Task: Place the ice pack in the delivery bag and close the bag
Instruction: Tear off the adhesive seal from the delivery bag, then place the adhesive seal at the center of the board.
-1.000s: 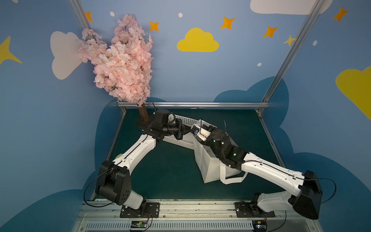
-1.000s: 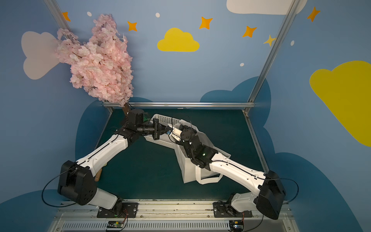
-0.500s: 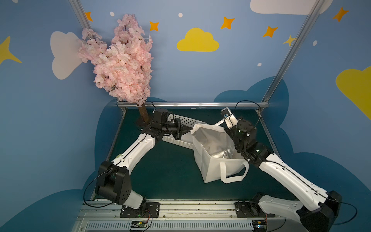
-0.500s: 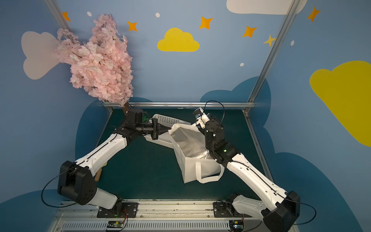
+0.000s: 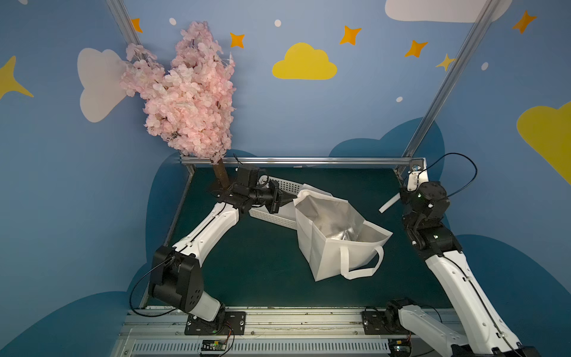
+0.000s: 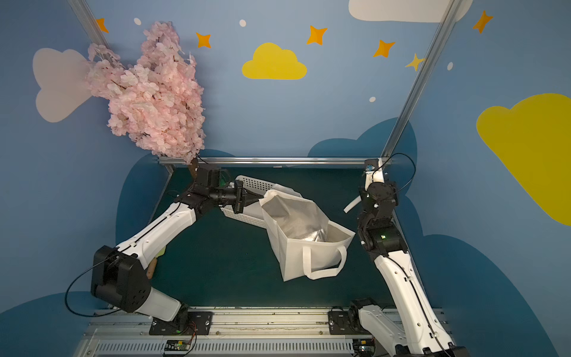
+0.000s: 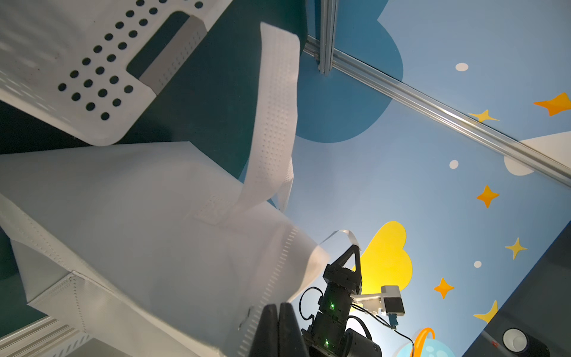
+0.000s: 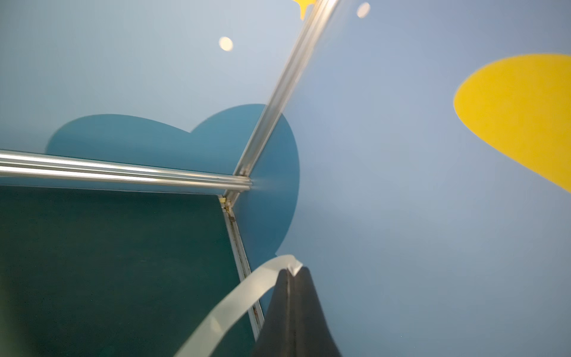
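While the left gripper [image 5: 293,197] pinches the far rim of the bag [image 5: 327,256], both top views show the bag standing on the green mat [image 5: 253,262], about mid-table, mouth open. Silver lining [image 5: 333,216] is visible well down inside. The ice pack cannot be made out there or in any view, so its place cannot be told. One handle [image 5: 361,273] hangs down the near face. The basket [image 5: 273,217] lies behind the bag and is partly covered by it; whether they touch cannot be told. The tree [image 5: 188,92] stands at the far left corner.

The right gripper [image 5: 402,195] is raised near the far right corner, well apart from the bag. Its jaws are closed on one end of a thin white strip [image 5: 388,205]. The rest of the strip hangs free, angled down toward the mat.

Left wrist view: the left gripper [image 7: 278,306] has its fingers pressed together with the bag's [image 7: 139,231] rim fabric between them. A handle [image 7: 275,108] stands up from the rim. The basket [image 7: 77,61] is beyond, with its perforated wall facing the camera. The right gripper [image 7: 355,250] shows past the bag's edge, tips together, with the strip [image 7: 338,232] curling off them.

Right wrist view, blurred: the right gripper [image 8: 293,272] is closed with no gap at the tips, and the strip's [image 8: 234,304] end is caught there. The strip arcs away over the mat [image 8: 108,262]. The rails [image 8: 123,173] meet at the corner beyond.
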